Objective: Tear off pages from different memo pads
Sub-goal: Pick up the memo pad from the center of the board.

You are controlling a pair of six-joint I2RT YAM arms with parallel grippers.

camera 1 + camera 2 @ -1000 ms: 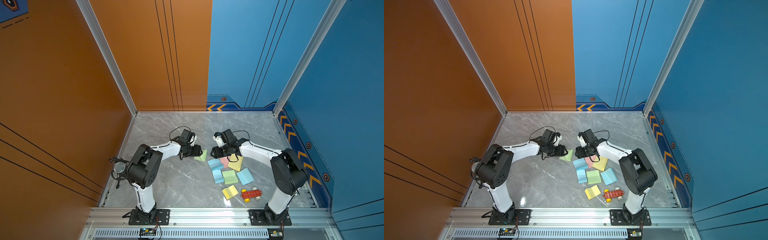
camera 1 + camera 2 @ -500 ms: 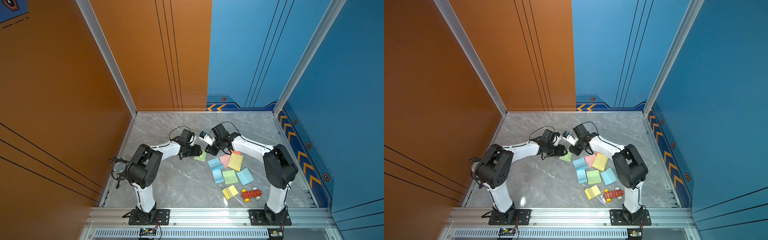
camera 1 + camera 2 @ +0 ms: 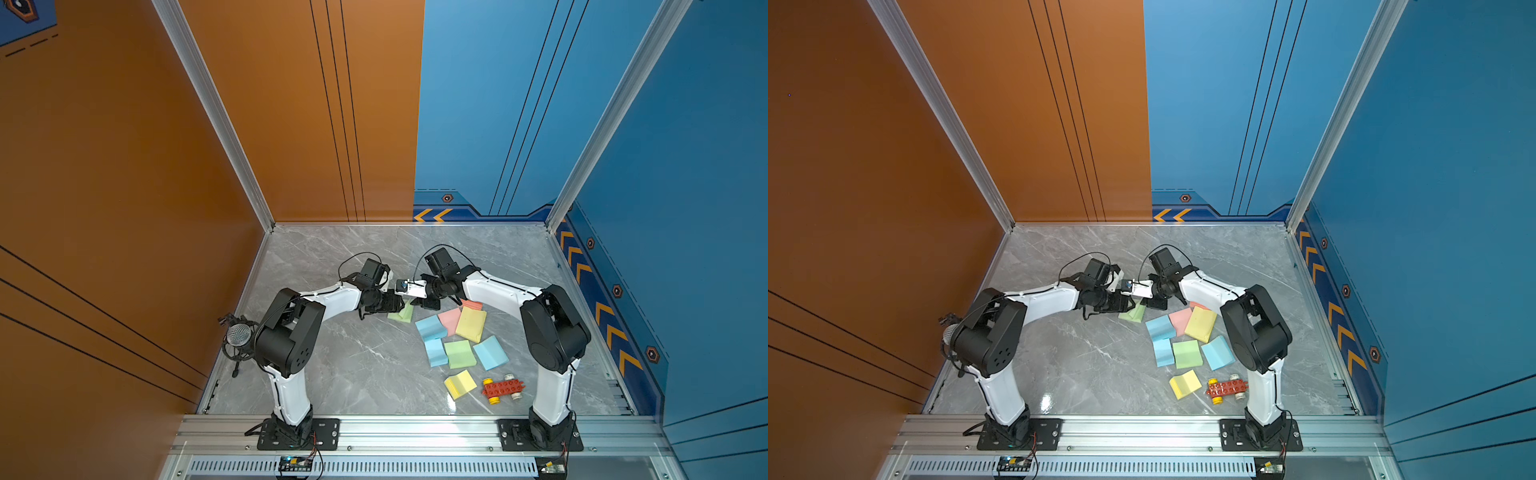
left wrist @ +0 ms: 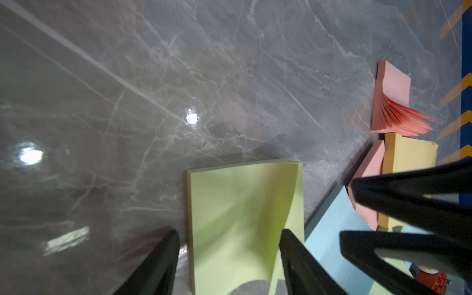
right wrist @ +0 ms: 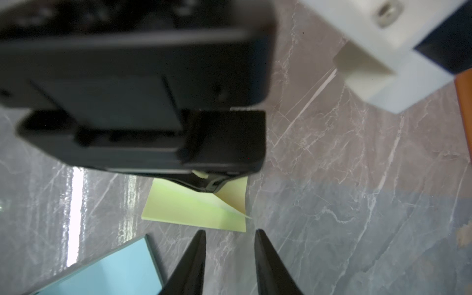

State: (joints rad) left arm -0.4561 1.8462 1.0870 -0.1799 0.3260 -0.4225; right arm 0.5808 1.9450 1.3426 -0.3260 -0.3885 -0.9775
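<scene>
Green square paper memo pad (image 3: 402, 313): left hand (image 4: 229, 231) straddles it, grip unclear; right hand (image 5: 229, 231), parted and empty, should pinch curled top page (image 4: 255, 204).

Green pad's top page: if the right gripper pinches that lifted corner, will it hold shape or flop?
Likely floppy: the top page curls up off the green pad. Probably very light and easily creased; its lifted corner looks paper-thin.

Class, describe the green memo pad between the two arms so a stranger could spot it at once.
On the grey marble table, look beside the cluster of pastel memo pads, where the left pincer and right pincer meet. The green memo pad lies apart under the left pincer, top page curling up, unlike the other green pad inside the cluster.
</scene>
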